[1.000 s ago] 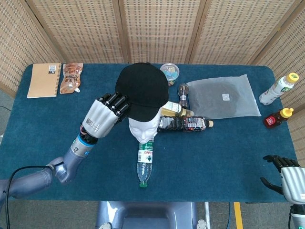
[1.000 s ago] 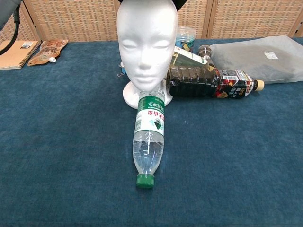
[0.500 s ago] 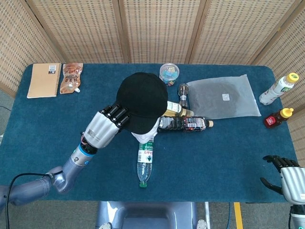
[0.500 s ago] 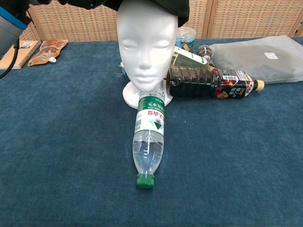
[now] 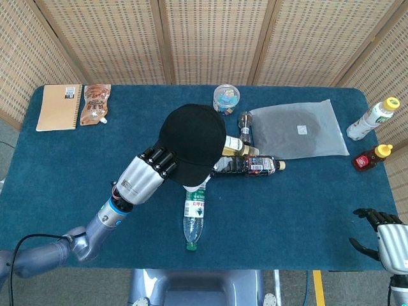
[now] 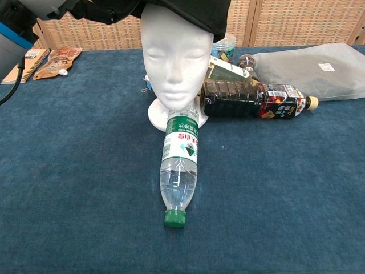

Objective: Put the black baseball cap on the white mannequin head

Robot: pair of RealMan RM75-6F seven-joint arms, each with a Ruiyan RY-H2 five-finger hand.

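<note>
The black baseball cap (image 5: 191, 141) covers the top of the white mannequin head (image 6: 175, 60), which stands upright mid-table; in the head view the cap hides most of the head. In the chest view the cap (image 6: 199, 12) sits above the forehead, its edge drooping at the right. My left hand (image 5: 150, 176) grips the cap's left rim, fingers curled over the fabric, and shows at the top left in the chest view (image 6: 85, 8). My right hand (image 5: 382, 239) hangs off the table's front right corner, fingers apart, holding nothing.
A clear water bottle (image 6: 179, 171) lies in front of the mannequin base. A dark drink bottle (image 6: 251, 100) and a yellowish bottle (image 5: 236, 146) lie to its right. A grey bag (image 5: 299, 129), a cup (image 5: 227, 95), a notebook (image 5: 58, 107), a pouch (image 5: 95, 102) and two bottles (image 5: 373, 118) stand around.
My left hand has drawn the cap forward and down; it now covers the mannequin's crown and hides the face from above. The right hand has not moved.
</note>
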